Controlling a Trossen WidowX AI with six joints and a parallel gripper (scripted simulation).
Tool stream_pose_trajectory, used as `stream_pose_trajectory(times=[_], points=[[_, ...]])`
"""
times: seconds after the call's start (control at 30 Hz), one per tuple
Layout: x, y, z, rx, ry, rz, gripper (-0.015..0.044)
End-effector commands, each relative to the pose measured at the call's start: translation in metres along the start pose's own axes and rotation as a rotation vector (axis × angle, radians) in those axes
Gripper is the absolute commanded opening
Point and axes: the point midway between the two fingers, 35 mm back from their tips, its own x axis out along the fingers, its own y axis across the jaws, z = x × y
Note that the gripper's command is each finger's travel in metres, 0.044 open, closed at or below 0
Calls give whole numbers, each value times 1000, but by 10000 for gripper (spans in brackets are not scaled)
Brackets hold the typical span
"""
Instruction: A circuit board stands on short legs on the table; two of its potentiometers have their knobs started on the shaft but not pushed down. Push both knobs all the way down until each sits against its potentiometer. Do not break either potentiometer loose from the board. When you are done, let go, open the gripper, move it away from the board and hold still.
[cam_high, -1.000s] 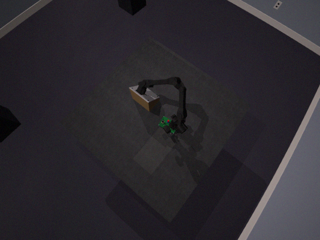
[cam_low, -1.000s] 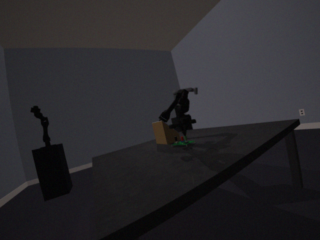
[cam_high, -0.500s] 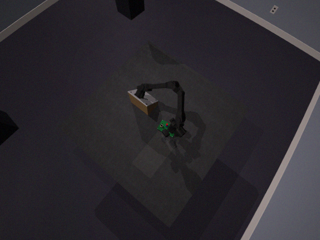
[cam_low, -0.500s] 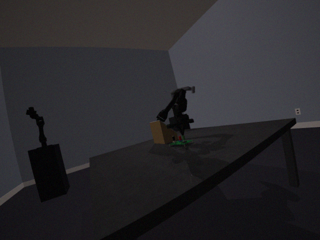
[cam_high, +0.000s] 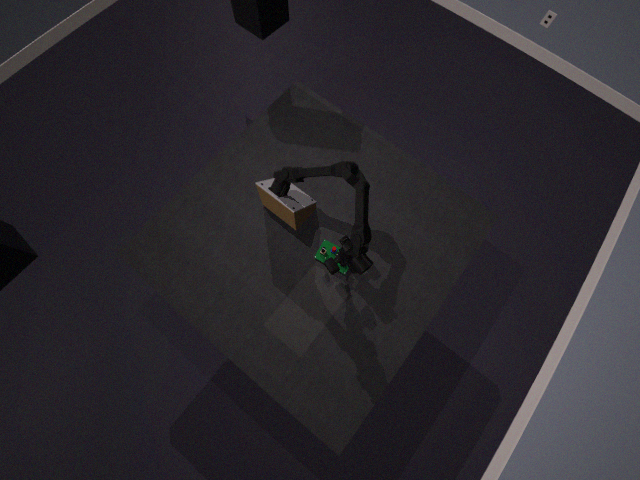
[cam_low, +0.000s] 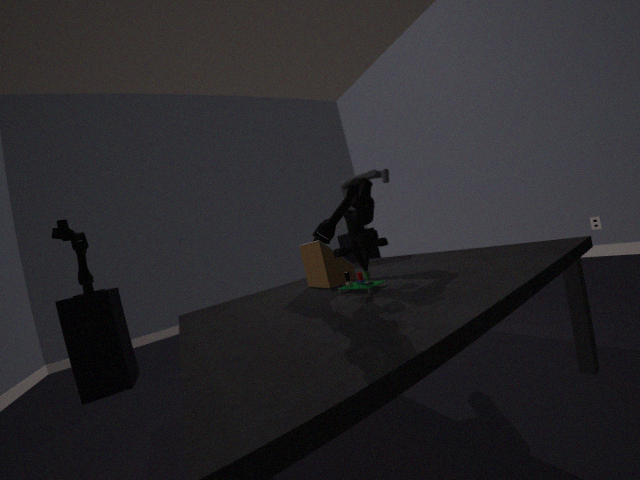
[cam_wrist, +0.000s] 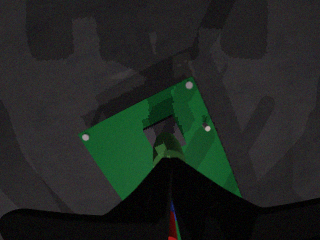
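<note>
The green circuit board (cam_high: 318, 256) (cam_low: 378, 282) (cam_wrist: 110, 152) stands on short legs on the table. My gripper (cam_low: 365, 268) (cam_wrist: 170, 166) is shut with nothing seen between its fingers and points down over the board. In the wrist view its tips are at a light green knob (cam_wrist: 168, 146) on a grey potentiometer; whether they touch it, and any gap beneath the knob, cannot be told. A red knob (cam_high: 334, 249) (cam_low: 359, 276) stands on a blue part beside it, partly hidden by the fingers in the wrist view. A dark knob-like part (cam_high: 323, 251) (cam_low: 346, 276) stands nearer the board's other side.
A wooden box (cam_high: 281, 206) (cam_low: 316, 263) with a light top stands close beside the board, with the arm's base on it. A small pin with a pale tip (cam_wrist: 207, 128) is near the board's edge. Shadows of the arm cross the board and table.
</note>
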Motion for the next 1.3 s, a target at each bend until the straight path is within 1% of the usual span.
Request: stream_pose_trajectory(times=[0.0,0.97,1.27], points=[[4,0,0,-2,2,4,0],[5,0,0,-2,2,4,0],[-6,0,0,-2,2,3,0]])
